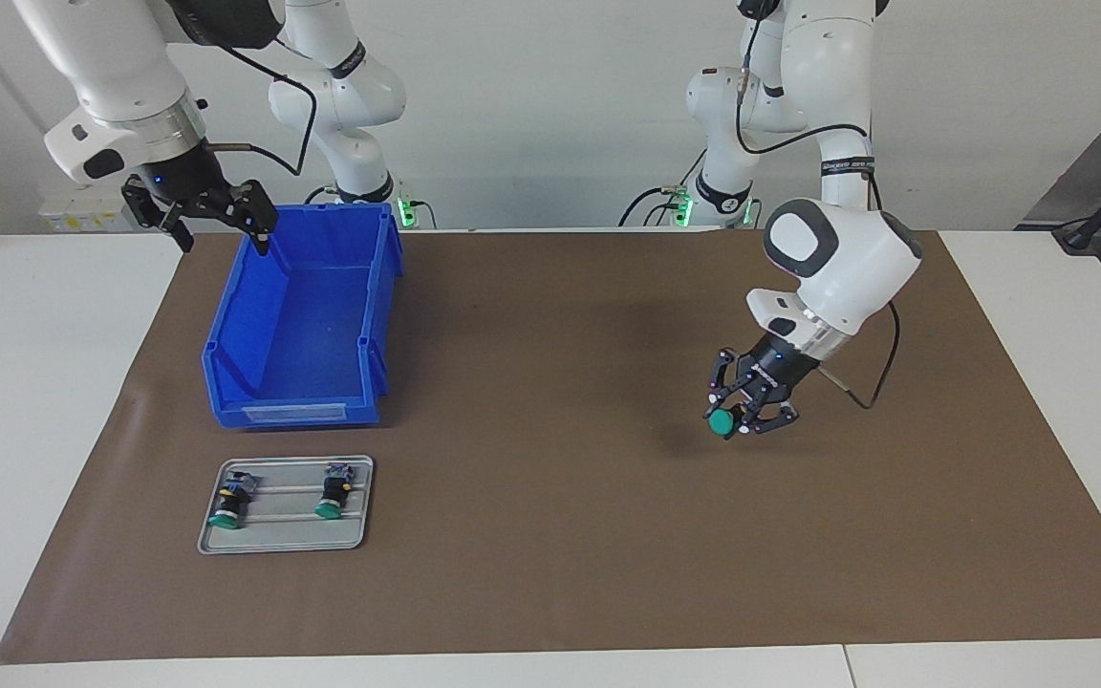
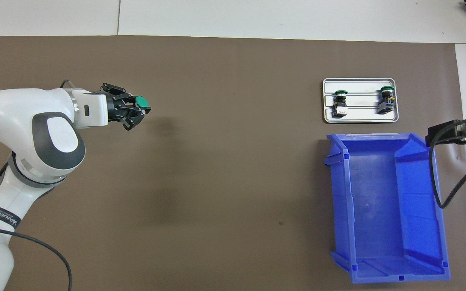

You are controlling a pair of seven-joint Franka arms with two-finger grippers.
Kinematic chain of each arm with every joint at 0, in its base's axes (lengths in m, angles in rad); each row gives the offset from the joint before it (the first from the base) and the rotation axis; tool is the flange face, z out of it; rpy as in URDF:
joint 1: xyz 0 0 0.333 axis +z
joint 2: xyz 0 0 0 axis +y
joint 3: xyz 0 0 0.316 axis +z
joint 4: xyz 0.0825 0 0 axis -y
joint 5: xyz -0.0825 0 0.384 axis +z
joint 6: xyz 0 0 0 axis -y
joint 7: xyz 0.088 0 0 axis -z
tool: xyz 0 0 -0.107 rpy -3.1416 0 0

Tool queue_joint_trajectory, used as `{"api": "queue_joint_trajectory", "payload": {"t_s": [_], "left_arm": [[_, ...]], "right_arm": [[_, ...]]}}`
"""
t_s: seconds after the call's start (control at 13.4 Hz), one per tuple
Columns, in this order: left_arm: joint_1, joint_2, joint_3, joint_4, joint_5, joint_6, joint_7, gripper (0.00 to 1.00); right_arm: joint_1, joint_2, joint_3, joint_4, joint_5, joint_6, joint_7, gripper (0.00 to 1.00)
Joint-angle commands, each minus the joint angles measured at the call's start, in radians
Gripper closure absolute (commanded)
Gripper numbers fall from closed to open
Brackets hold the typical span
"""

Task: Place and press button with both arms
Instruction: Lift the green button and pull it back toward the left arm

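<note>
My left gripper is shut on a button with a round green cap, held a little above the brown mat toward the left arm's end of the table. Two more buttons lie side by side on a grey metal tray at the right arm's end. My right gripper hangs open and empty over the rim of the blue bin; only its edge shows in the overhead view.
The open blue bin stands between the tray and the robots. The brown mat covers most of the white table. A black cable loops from each wrist.
</note>
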Motion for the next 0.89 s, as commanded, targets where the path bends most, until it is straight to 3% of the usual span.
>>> {"api": "queue_joint_trajectory", "payload": {"t_s": [0.0,0.37,0.82], "left_arm": [[0.052,-0.023,-0.011,-0.037,-0.225,-0.008,0.180,1.00],[0.178,0.031,-0.011,-0.032,-0.629,-0.089,0.519,1.00],[0.316,0.086,-0.011,-0.041,-0.767,-0.308,0.668,1.00]], "right_arm": [[-0.006,-0.013,0.002,-0.005,0.028,-0.014,-0.023,0.00],[-0.006,-0.013,0.002,-0.005,0.029,-0.014,-0.021,0.00],[-0.006,-0.013,0.002,-0.005,0.029,-0.014,-0.021,0.00]]}}
